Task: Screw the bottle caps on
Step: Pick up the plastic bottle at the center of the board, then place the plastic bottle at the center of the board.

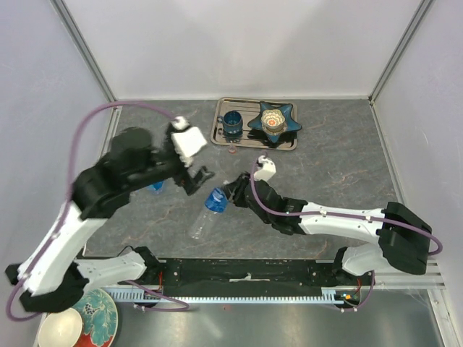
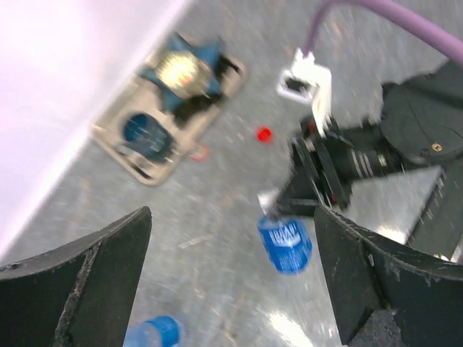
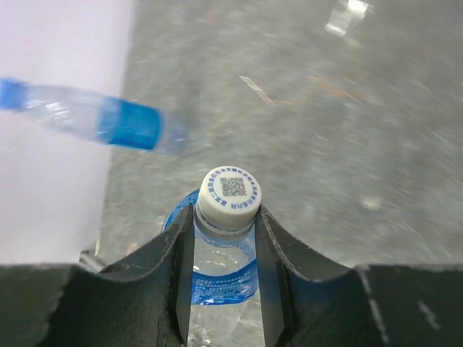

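Right gripper (image 3: 224,218) hides bottle (image 3: 221,271) neck; other bottle (image 3: 130,124) blurred, cut off.

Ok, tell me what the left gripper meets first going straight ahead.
Probably the blue-labelled bottle clamped in the right gripper, just right of centre between the left gripper's open fingers; else the table. Depth unclear.

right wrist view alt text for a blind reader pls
The right end effector grips a clear bottle by its neck, just under its white cap. A blurred blue-labelled bottle shows at upper left, mostly against the white wall.
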`<state>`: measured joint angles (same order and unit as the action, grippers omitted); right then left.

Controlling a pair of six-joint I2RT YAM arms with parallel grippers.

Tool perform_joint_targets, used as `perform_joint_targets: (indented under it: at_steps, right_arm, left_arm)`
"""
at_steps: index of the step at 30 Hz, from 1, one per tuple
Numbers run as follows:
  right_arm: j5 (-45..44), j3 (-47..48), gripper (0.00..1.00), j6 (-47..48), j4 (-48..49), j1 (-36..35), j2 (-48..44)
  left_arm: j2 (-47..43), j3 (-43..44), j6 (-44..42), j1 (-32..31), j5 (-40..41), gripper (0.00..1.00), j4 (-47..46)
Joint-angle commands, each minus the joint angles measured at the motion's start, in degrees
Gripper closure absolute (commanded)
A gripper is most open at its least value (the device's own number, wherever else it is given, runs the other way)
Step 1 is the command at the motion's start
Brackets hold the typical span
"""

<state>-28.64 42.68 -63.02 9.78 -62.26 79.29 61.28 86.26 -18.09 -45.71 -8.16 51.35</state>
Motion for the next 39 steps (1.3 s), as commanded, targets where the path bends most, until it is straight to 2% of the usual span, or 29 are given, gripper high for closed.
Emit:
perform_joint_targets:
  at_steps: [1,2,7,10,13,19,23,29,31,39]
  right_arm:
    - [-0.02,13.96,1.00,22.31,9.91,-4.26,0.24]
    - [1.04,16.54,1.00,27.55,9.82,-4.62,1.39]
    - [8.77,32.78,1.00,42.17,9.12,-5.50,11.58]
    - [9.93,40.17,1.00,53.86,8.15,-5.77,17.64]
    - [7.83,44.58,1.00,64.03,7.54,-5.85,22.30]
    - [4.21,47.50,1.00,75.40,8.15,-5.59,26.88]
    - [-0.35,48.29,1.00,80.06,12.53,-5.51,31.79]
    - [-7.12,46.54,1.00,81.22,25.53,-4.63,36.98]
    - [-9.23,45.39,1.00,78.33,28.97,-4.19,37.78]
    - [-14.07,41.88,1.00,67.17,31.44,-2.52,39.72]
  left_arm:
    - [-9.41,4.18,1.56,0.54,11.58,0.01,-5.20]
    - [-10.20,4.70,2.35,2.02,12.46,0.01,-5.56]
    - [-17.58,0.58,2.36,4.32,13.61,0.01,-10.13]
    - [-18.12,1.63,3.58,5.55,14.32,0.01,-9.34]
    - [-18.82,2.68,3.58,6.07,14.23,0.01,-9.60]
    - [-19.88,4.36,4.11,6.60,13.62,0.01,-9.69]
    - [-20.32,3.30,6.04,7.22,11.95,0.01,-9.78]
    - [-21.99,1.19,6.92,8.18,10.63,0.00,-9.69]
    - [-22.51,0.58,7.45,8.62,10.19,0.01,-9.52]
    - [-22.78,0.05,7.98,9.59,8.60,0.01,-9.17]
